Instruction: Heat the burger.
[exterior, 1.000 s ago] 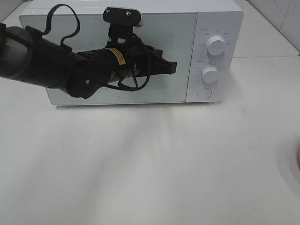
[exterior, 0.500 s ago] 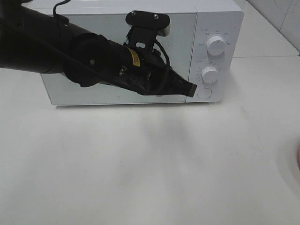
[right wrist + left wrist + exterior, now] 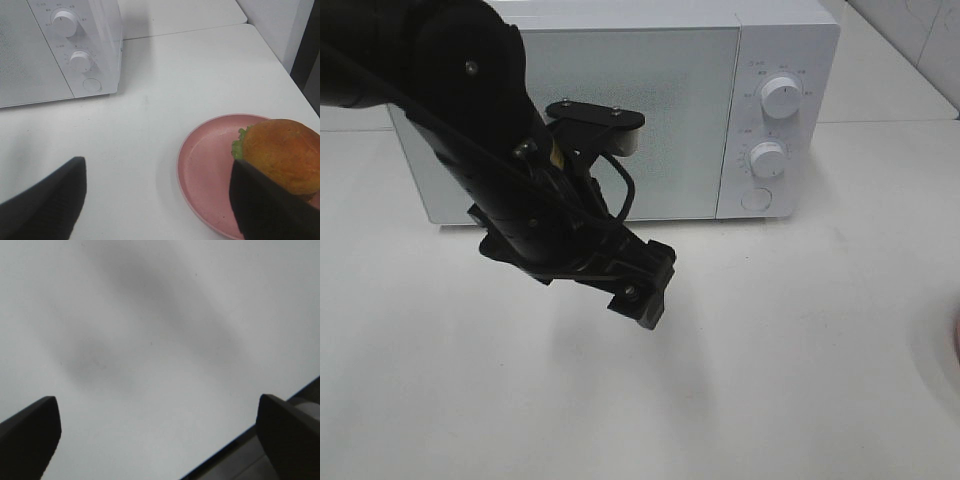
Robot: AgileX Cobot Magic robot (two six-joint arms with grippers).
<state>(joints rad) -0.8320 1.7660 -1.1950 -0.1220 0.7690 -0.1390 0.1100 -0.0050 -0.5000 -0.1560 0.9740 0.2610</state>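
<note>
Back from the closed white microwave [image 3: 610, 110], the left gripper [image 3: 642, 292] (jaws now wide, empty) hangs at its 6 o'clock, the glossy orange-brown burger [image 3: 282, 152] unheated.

burger [image 3: 286, 152] partly behind right jaws

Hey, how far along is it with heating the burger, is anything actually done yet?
Nothing looks done yet. The microwave door looks shut, and the burger sits on the pink plate on the table, outside it. In hand: the left gripper is open and empty over bare table in front of the microwave; the right gripper is open above the plate. Left: open the door, put the burger in, close it, set the dials.
</note>
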